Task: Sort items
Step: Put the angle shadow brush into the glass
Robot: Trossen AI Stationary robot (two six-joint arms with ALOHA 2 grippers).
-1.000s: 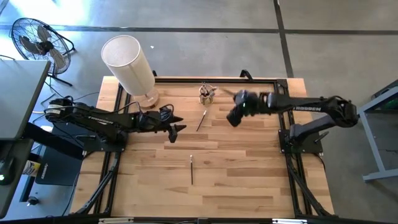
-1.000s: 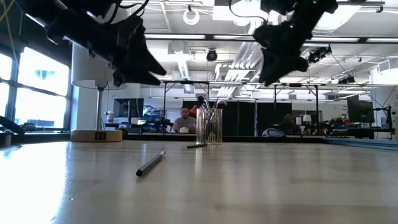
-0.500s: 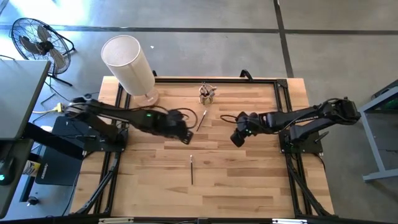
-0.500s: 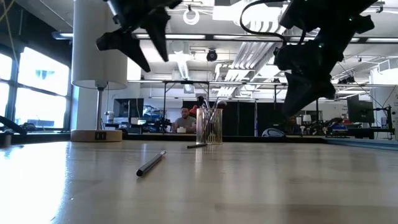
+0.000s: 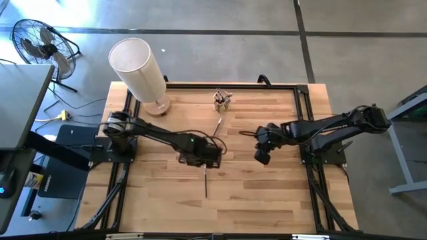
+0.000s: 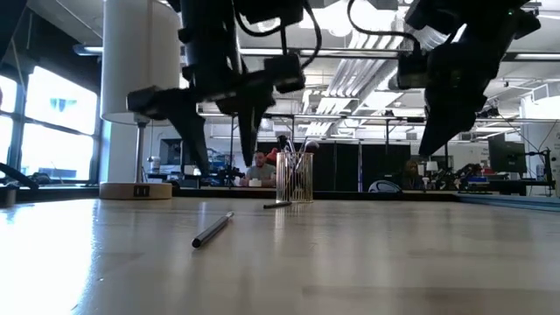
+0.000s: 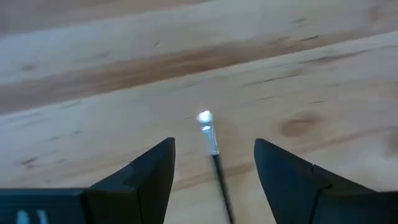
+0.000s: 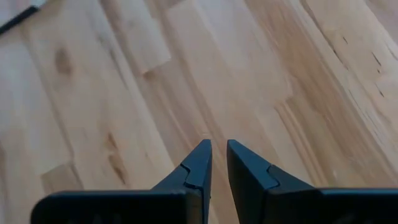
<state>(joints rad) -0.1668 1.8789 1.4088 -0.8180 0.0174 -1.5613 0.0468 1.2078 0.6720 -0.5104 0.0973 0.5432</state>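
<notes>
From above, the left gripper [image 5: 205,159] hovers over one end of a slim dark makeup brush [image 5: 205,181] lying mid-table. The left wrist view shows its fingers [image 7: 149,171] spread wide, the brush's silvery tip [image 7: 206,121] seemingly between them. The right gripper [image 8: 217,149] is nearly closed, empty.

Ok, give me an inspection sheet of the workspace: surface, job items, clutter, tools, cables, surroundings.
Surface: wooden table, bare planks.
Job's things: one brush lying near the middle; another brush lying close to the glass cup, which holds more brushes.
Clutter: white cylinder at the far left corner.
Tools: left tool open, hovering over the middle brush's end; right tool nearly shut, empty, above bare wood.
Cables: loops along both arms.
Surroundings: fan on the floor; a person seated in the room behind.
</notes>
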